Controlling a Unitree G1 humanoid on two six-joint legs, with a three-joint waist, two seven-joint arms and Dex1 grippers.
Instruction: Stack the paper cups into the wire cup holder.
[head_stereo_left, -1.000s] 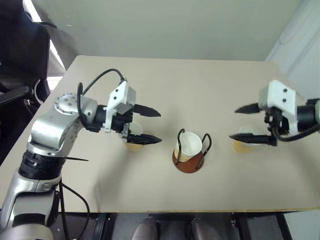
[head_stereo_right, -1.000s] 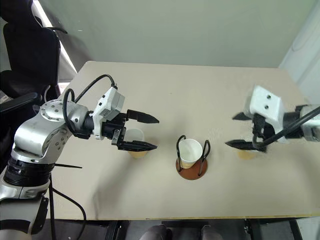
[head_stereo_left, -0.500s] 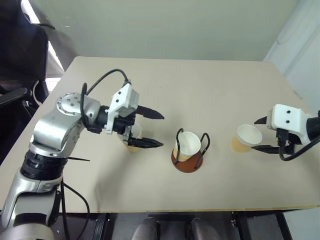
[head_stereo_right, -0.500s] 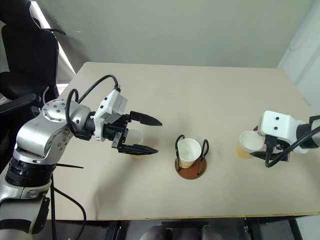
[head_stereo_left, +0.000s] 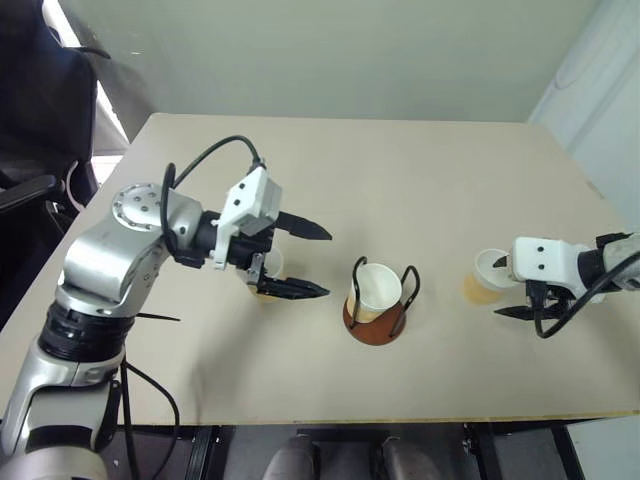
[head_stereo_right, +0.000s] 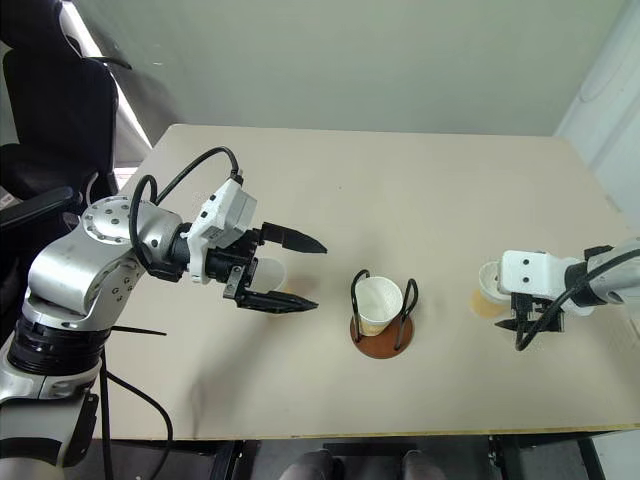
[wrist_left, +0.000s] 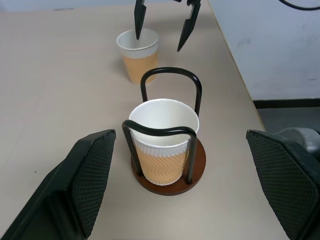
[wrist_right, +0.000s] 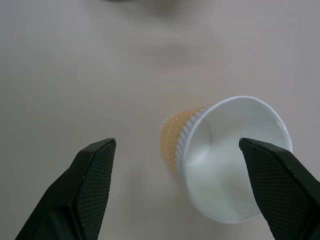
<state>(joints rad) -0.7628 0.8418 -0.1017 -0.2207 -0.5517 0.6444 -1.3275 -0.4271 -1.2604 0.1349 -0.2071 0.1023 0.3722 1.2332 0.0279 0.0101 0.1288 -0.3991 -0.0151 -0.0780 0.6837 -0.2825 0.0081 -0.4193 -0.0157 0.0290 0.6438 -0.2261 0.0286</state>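
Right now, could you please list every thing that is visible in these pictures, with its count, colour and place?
paper cups: three, tan with white rim and inside; one upright in the wire cup holder, one on the table's left part by the left gripper, one on the right part by the right gripper.
wire cup holder: one, reddish-brown round base, two black wire loops; near the table's middle, toward the front edge.
table: one, beige.
chair: one, black; beyond the table's left edge.
left gripper: black fingers, open, above the left cup.
right gripper: black fingers, open, one finger on each side of the right cup's rim.
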